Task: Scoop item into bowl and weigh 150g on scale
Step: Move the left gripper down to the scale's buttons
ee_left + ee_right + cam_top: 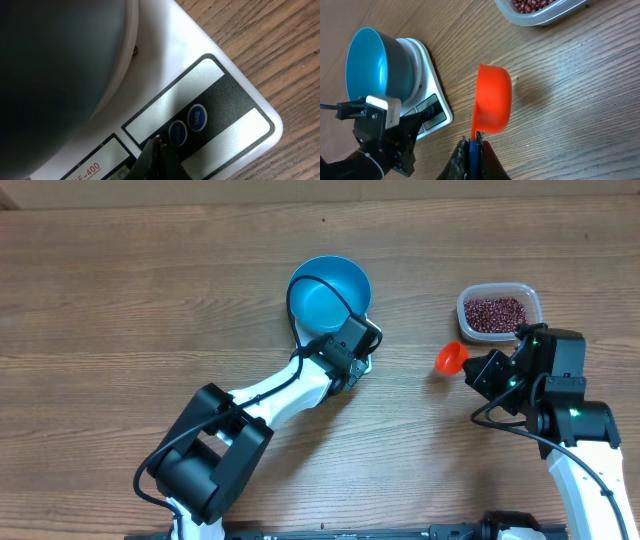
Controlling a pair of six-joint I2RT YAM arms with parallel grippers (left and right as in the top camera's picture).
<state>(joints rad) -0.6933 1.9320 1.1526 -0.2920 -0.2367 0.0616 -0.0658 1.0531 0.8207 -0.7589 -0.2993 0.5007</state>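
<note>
1. While the left end effector (352, 348) reaches over the front panel of the white kitchen scale (429, 62), its fingers are pressed together with nothing between them.
2. From the left wrist, those closed tips sit right at the rim of a round blue button (177, 133), next to the button marked TARE (197, 117). Whether they actually press it cannot be told.
3. The blue bowl (325, 298) stands upright on the scale's platform and overhangs it. It sits toward the far edge of the counter (120, 300), roughly midway along that edge.
4. The right end effector (487, 370) is clamped narrow on the handle of the red scoop (450, 358), whose cup points away from the fingers.
5. The scoop is between the scale and the clear plastic tub (533, 300), touching neither. Its cup hangs above the counter.
6. The red-brown beans (495, 313) lie in a loose heap in the tub. The tub stands toward the far right corner of the counter, just beyond the right end effector.
7. Tub and scale are well apart, with bare wood between them.
</note>
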